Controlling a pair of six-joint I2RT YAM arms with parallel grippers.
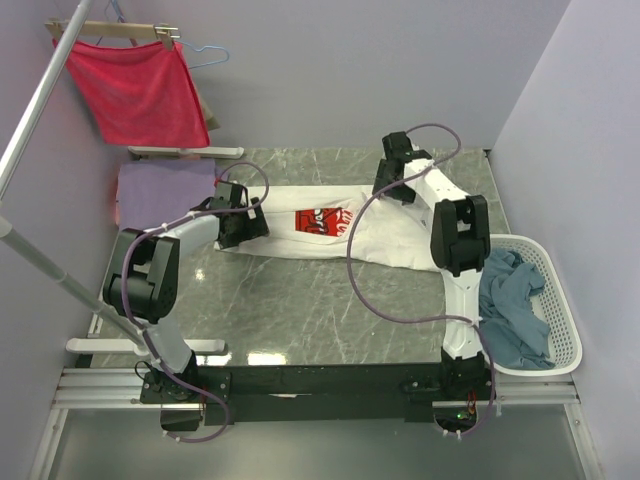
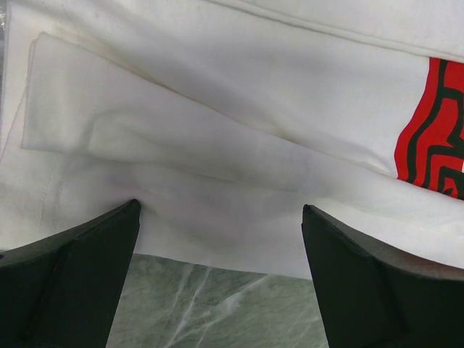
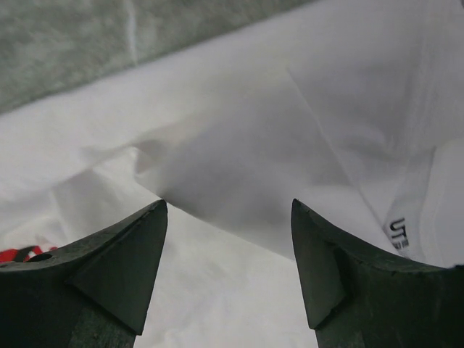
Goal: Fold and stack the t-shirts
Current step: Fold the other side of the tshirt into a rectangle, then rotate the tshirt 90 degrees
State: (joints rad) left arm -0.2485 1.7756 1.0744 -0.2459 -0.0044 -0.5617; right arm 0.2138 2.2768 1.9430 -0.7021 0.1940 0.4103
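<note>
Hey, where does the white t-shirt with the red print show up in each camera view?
Top external: white t-shirt spread out mid-picture.
Left wrist: fills the upper two thirds.
Right wrist: covers nearly all, rumpled.
Shared landmark: its red print, centre from above, right edge in left wrist, lower-left in right wrist.

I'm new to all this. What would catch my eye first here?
Most likely the white t-shirt with its red print, spread across the middle of the marbled table, with the left gripper and the right gripper both open over it. Next, the red cloth hanging at the far left, and the grey-blue t-shirt heaped in the white basket on the right.
</note>
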